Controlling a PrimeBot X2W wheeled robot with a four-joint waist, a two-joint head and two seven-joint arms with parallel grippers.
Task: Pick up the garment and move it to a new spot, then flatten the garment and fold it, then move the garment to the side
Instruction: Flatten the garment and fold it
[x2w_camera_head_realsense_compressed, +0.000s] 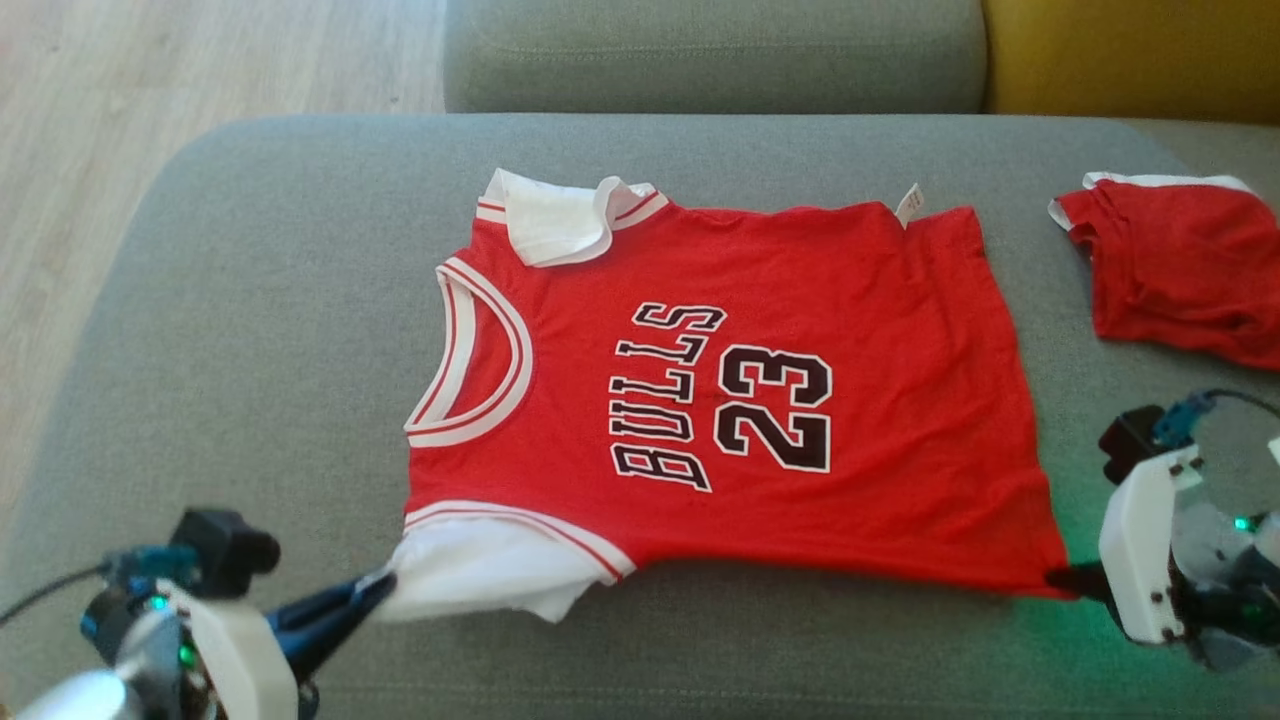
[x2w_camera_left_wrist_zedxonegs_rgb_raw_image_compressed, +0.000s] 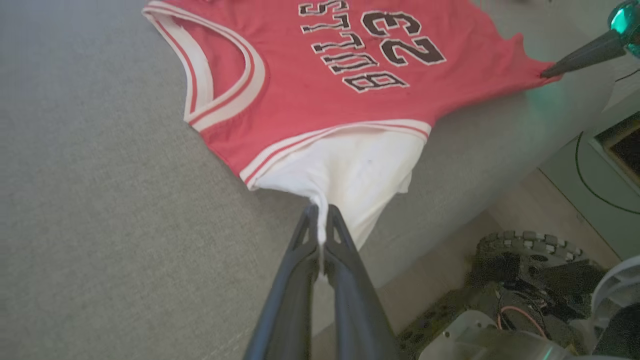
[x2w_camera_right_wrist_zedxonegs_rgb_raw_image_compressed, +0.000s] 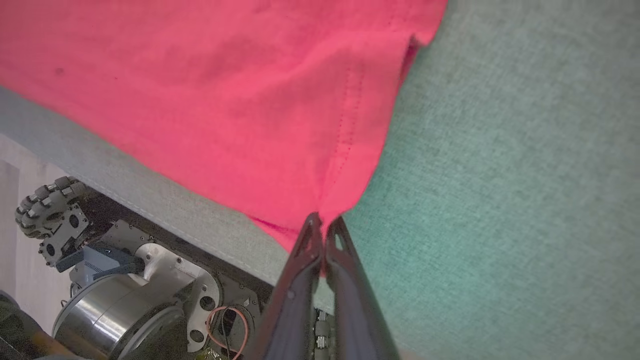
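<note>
left jaws: grip sleeve (x2w_camera_head_realsense_compressed: 480, 580) | right jaws: grip hem (x2w_camera_head_realsense_compressed: 1035, 570) | jersey (x2w_camera_head_realsense_compressed: 760, 300): spread

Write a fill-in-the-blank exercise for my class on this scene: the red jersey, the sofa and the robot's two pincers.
1. The red basketball jersey with white trim, spread on the grey fabric sofa cushion, bears the number ____.
2. The left pincer is shut on a sleeve whose colour is ____.
3. The right pincer is shut on a hem corner whose colour is ____.
4. A second red garment with white trim lies beyond the jersey on the robot's ____ side.

Missing words: 23; white; red; right.
</note>
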